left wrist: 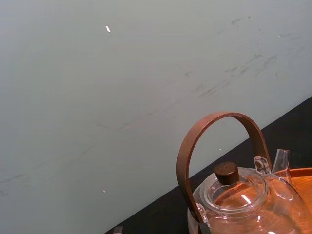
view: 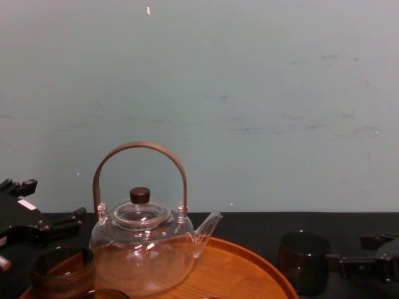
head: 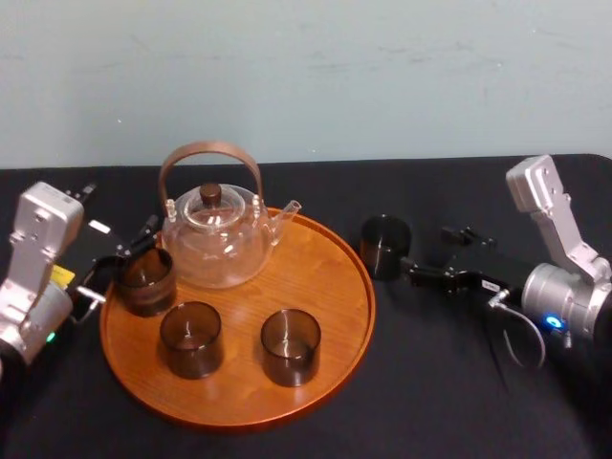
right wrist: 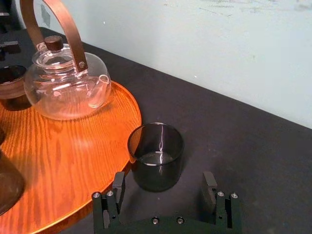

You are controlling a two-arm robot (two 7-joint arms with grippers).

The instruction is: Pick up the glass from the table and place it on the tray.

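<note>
Your glass (head: 384,246) stands upright on the black worktop (head: 430,392), at about 2 o'clock from the centre of the tray (head: 325,296). It is just beside the rim; whether it touches the rim is hard to say.

The right end effector (right wrist: 164,181) is open. Its jaws are spread wider than the glass, which sits at their mouth, and neither pad looks pressed against it.

The left end effector (head: 122,260) is over at the tray's 9 o'clock edge, next to one of the other tumblers (head: 145,280). It is open too.

Expect the glass to be light, rigid and brittle, with smooth straight walls that offer little friction. It has no handle and no lip to hook, so take it across its full width, pads on opposite sides at about mid-height. There it should neither tip nor squirt out from under the pads. Close gently: too much squeeze risks cracking it, too little and it may slide as you lift.

The rim is low, so a modest lift should clear it. The clear teapot (head: 220,234) fills the tray's 12 o'clock, with its spout pointing towards your path. The bare wood around 3 o'clock looks like the safest landing spot
</note>
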